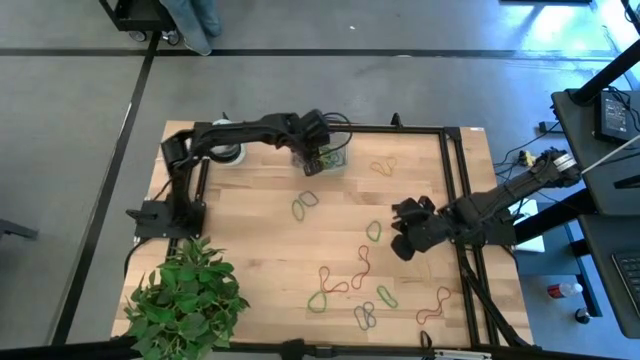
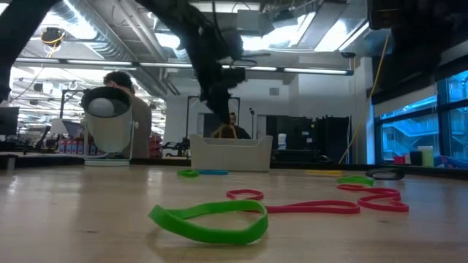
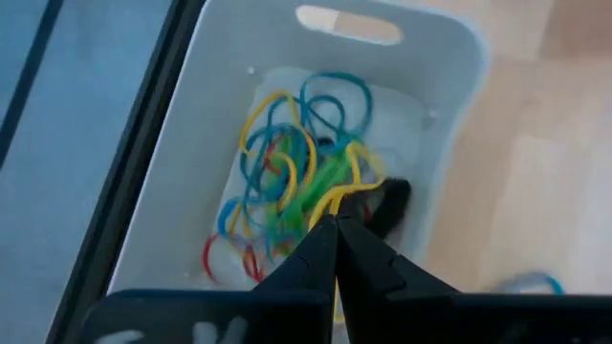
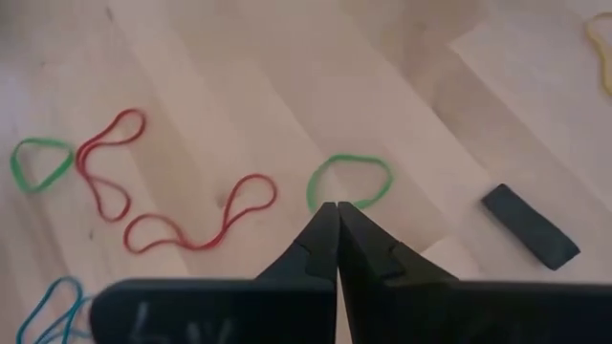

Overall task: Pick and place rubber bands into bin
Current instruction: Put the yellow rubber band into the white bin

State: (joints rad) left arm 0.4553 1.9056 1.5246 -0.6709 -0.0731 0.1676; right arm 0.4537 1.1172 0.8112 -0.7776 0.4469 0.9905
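The bin (image 1: 322,160) stands at the table's far middle, and several yellow, blue, red and green rubber bands (image 3: 287,172) lie in a heap on its floor. My left gripper (image 3: 337,222) hovers over the bin (image 2: 230,153), shut on a yellow rubber band. More rubber bands lie flat on the wood: green (image 1: 305,205), yellow (image 1: 383,166) and red (image 1: 360,268). My right gripper (image 1: 403,243) hangs shut above the table's right half. A green band (image 4: 349,182) lies just beyond its tips (image 4: 337,208), untouched. My left gripper pinches a yellow rubber band (image 3: 342,194) between the tips of its two fingers, which slant down over the bin's inside. The band hangs from the fingers down into the bin. Whether its lower end touches the heap, I cannot tell.
A leafy plant (image 1: 185,295) fills the near left corner. A white lamp stands left of the bin. A black frame rail (image 1: 455,200) runs along the table's right side. A wide black rubber band lies near the green band. People sit in the room behind.
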